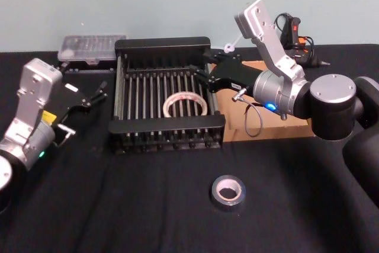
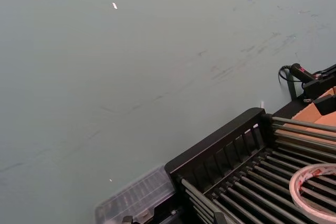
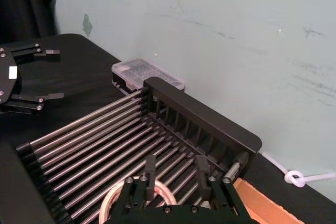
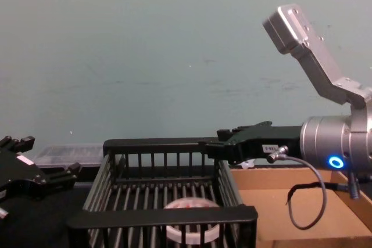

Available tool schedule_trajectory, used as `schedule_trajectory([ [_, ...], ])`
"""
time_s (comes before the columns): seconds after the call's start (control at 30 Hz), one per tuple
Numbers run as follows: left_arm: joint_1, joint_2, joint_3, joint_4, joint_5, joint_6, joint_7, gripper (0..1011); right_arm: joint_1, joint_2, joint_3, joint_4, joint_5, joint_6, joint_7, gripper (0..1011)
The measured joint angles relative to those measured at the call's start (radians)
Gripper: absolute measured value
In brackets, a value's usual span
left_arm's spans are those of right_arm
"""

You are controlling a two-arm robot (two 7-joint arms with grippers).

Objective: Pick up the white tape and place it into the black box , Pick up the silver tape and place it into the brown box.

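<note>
Brown box (image 1: 283,127): tan cardboard, beneath the right arm, largely hidden by it.
Black box (image 1: 163,46): slatted plastic, under the right tool.
Right tool (image 3: 173,173): released, empty, above the crate's right rim.
Left tool (image 1: 99,92): apparently spread, beside the crate.
White tape (image 1: 185,105): flat on the bars, below the right tool.
Silver tape (image 1: 228,192): flat on the tabletop, hole upward, nearer the robot than the right tool.

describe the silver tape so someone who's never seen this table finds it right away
Start at the black box in the middle of the dark table. In front of it, nearer the robot, the silver tape lies flat and alone on the cloth. It is the thick, dull grey roll; the white tape is the wide pale ring inside the crate.
</note>
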Motion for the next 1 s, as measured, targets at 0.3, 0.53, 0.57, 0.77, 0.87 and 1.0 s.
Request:
schedule_trajectory([
  [0.3,0.000,0.000,0.000,0.000,0.000,0.000,0.000,1001,-0.001,0.001,0.000,-0.001,0.000,0.000,0.000,743],
  [0.53,0.000,0.000,0.000,0.000,0.000,0.000,0.000,1001,-0.001,0.001,0.000,-0.001,0.001,0.000,0.000,944],
  [0.57,0.000,0.000,0.000,0.000,0.000,0.000,0.000,1001,-0.001,0.001,0.000,-0.001,0.001,0.000,0.000,966],
  [0.77,0.000,0.000,0.000,0.000,0.000,0.000,0.000,1001,-0.014,0.008,0.011,-0.023,0.003,0.001,-0.013,1002],
  [0.87,0.000,0.000,0.000,0.000,0.000,0.000,0.000,1001,-0.028,0.017,0.021,-0.045,0.008,0.007,-0.018,1002],
  [1.0,0.000,0.000,0.000,0.000,0.000,0.000,0.000,1001,-0.062,0.048,0.043,-0.110,0.022,0.030,-0.023,1002],
])
